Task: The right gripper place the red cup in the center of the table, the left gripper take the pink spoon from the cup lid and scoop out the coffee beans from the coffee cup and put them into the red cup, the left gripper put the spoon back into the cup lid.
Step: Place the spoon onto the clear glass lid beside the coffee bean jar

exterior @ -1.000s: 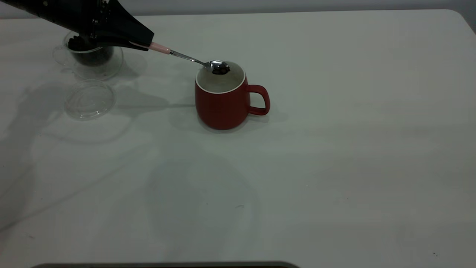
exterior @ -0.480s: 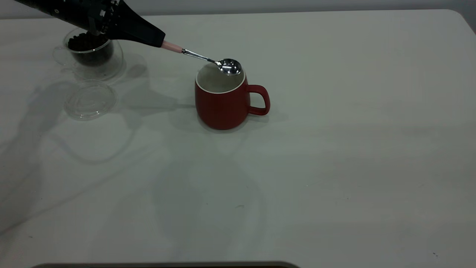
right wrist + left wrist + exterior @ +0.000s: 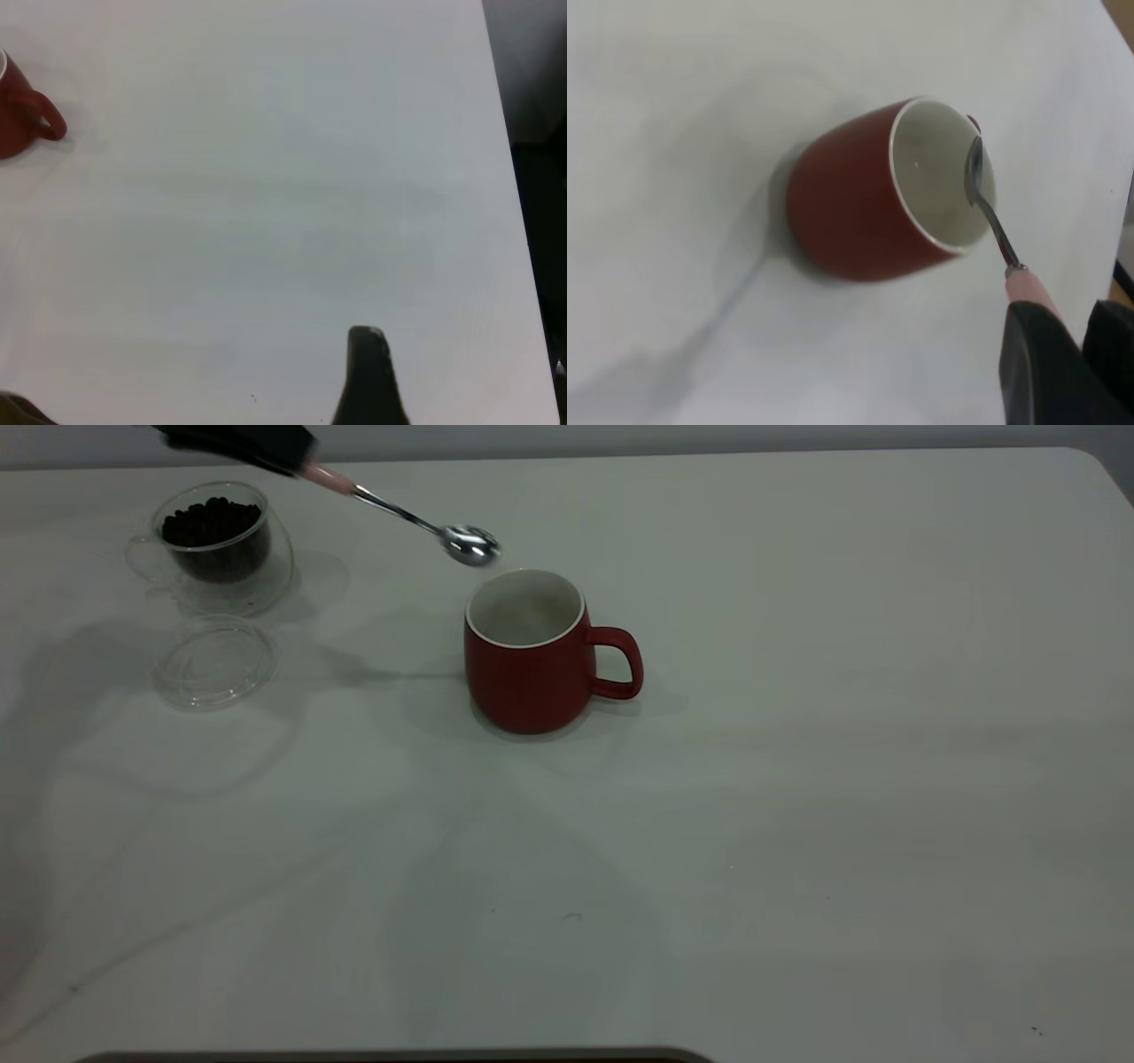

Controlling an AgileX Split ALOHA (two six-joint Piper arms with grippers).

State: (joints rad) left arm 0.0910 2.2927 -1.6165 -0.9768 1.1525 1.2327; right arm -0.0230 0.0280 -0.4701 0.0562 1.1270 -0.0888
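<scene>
Near the far left corner of the surface [image 3: 797, 779], the left gripper [image 3: 266, 444] hangs above the tabletop with its fingers clamped on the pale handle of the pink spoon [image 3: 416, 521]. From the exterior view the spoon slants down and away from the gripper toward the middle of the surface, its shiny bowl in the air just beside the far rim of the red cup [image 3: 532, 660] and apart from it. The spoon bowl looks bare metal, with no load visible in it. From the left wrist view the spoon bowl appears across the mouth of the red cup, whose white inside shows plainly; whether beans lie at its bottom cannot be told.

The red cup stands upright a little left of the middle of the surface, its loop handle pointing toward the right arm's side. Well to its left, the coffee cup [image 3: 221, 549] stands upright near the far edge, with the coffee beans [image 3: 211, 521] heaped dark inside it. Just in front of the coffee cup, apart from it, the cup lid [image 3: 214, 662] lies flat on the surface.

The right gripper [image 3: 368, 381] shows only in the right wrist view, over bare tabletop well apart from the red cup; only one finger tip is seen, so I cannot tell whether its fingers are apart or together.
</scene>
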